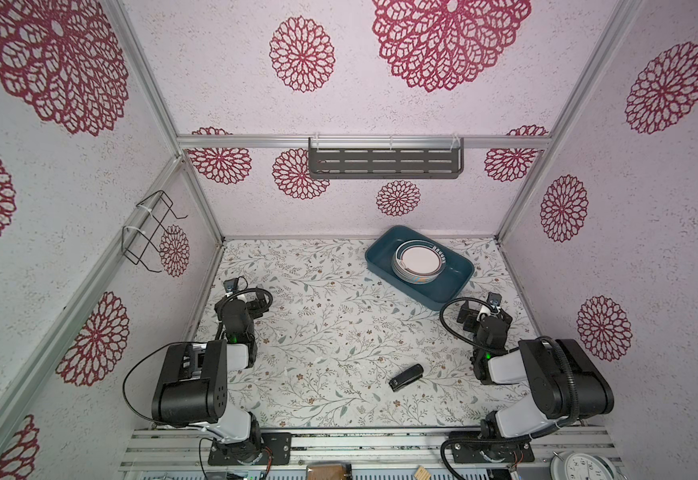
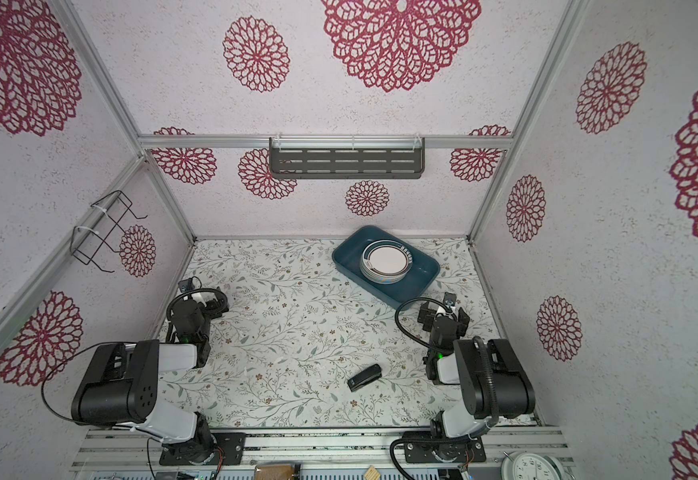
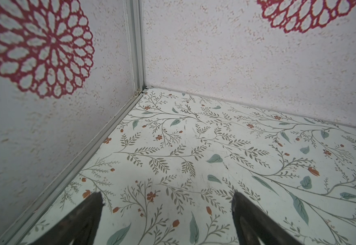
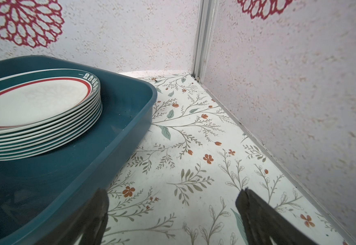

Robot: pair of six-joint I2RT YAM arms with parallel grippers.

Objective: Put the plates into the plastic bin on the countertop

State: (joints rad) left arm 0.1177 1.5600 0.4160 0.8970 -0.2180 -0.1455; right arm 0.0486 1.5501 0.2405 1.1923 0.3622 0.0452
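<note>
Plates (image 1: 420,262) (image 2: 388,259) (image 4: 35,106) sat in one neat stack inside the plastic bin (image 1: 452,284) (image 2: 420,274) (image 4: 130,99), around the bin's middle. Top plate showed a dark teal lettered rim, a red ring and a white centre. Exact count couldn't be read from the edges.

Bin lay skewed on the countertop (image 1: 330,332) (image 2: 297,332) (image 3: 215,148) (image 4: 194,148). Its ends were bare.

Right gripper (image 4: 173,192) was just beside the bin's front end, low over the countertop. Jaws were spread wide, gripping nothing. In the wrist view one finger overlapped the bin's outer wall; contact couldn't be told.

Left gripper (image 3: 168,198) was well apart from the bin, across the countertop from it by the side wall. Jaws were also wide, with only printed surface between them.

A small black object (image 1: 406,377) (image 2: 364,377) lay on the countertop, well apart from the bin on its front side. A grey slotted shelf (image 1: 385,162) (image 2: 347,162) hung on the back wall above the bin.
</note>
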